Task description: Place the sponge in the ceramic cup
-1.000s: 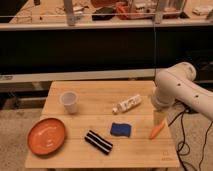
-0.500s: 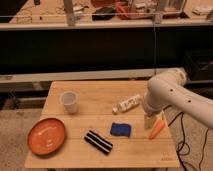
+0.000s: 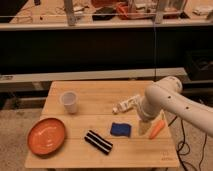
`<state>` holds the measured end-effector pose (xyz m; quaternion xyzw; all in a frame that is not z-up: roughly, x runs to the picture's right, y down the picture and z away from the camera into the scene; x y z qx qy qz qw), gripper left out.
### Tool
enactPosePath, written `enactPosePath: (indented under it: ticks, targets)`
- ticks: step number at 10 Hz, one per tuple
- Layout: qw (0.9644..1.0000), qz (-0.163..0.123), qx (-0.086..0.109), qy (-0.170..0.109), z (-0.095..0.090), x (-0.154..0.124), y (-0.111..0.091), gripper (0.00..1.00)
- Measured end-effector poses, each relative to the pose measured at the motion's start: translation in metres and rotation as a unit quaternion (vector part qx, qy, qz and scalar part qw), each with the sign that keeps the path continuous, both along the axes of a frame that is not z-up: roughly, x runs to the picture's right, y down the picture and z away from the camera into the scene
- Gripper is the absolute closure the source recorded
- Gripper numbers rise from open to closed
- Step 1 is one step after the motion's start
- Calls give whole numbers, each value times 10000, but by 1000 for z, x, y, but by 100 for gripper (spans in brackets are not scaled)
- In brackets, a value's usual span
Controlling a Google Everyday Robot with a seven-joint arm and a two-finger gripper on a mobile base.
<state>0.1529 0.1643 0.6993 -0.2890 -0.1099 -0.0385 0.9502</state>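
Note:
The blue sponge (image 3: 120, 129) lies flat on the wooden table (image 3: 100, 95), right of centre near the front. The white ceramic cup (image 3: 69, 102) stands upright at the back left, with nothing visible in it. My gripper (image 3: 144, 127) hangs from the white arm (image 3: 172, 102) and points down just right of the sponge, close above the tabletop. It is open and holds nothing. A small gap shows between it and the sponge.
An orange plate (image 3: 46, 135) sits at the front left. A black-and-white striped block (image 3: 98, 142) lies in front of the sponge. A white bottle (image 3: 127, 104) lies on its side behind the sponge. An orange carrot-like piece (image 3: 157, 129) lies right of the gripper, near the table's right edge.
The arm has swung left and down, carrying the gripper from beside the orange piece to close beside the sponge. Nothing on the table has moved.

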Motion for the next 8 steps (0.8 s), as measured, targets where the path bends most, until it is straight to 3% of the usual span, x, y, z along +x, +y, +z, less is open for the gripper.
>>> enactPosePath:
  ticks: [3, 6, 8]
  targets:
    - [9997, 193, -34, -125, 19, -13, 19, 20]
    - [9992, 356, -56, -174, 25, -17, 24, 20]
    - [9984, 497, -105, -238, 43, -19, 34, 20]
